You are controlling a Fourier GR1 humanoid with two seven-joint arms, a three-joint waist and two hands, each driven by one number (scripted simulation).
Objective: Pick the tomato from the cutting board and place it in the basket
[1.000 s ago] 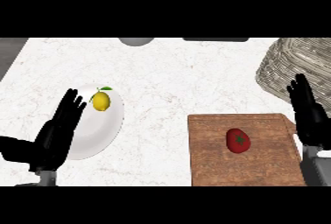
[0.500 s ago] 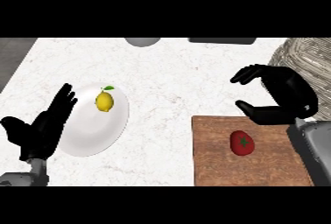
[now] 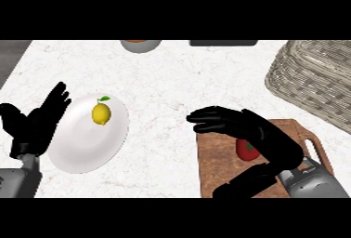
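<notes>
A red tomato lies on the brown wooden cutting board at the lower right. My right hand hovers over it, open, fingers spread to the left above the board's far edge and thumb low at the near edge. The hand covers part of the tomato. The woven basket stands at the right edge, beyond the board. My left hand rests open at the left edge, fingers up, beside the white plate.
A white plate at the left carries a yellow lemon. A grey bowl and a dark flat object sit at the counter's far edge. Bare marble lies between plate and board.
My right hand has swung from beside the basket down and left, now over the tomato on the board. The view has shifted, so the basket shows more fully. Left hand stays put.
</notes>
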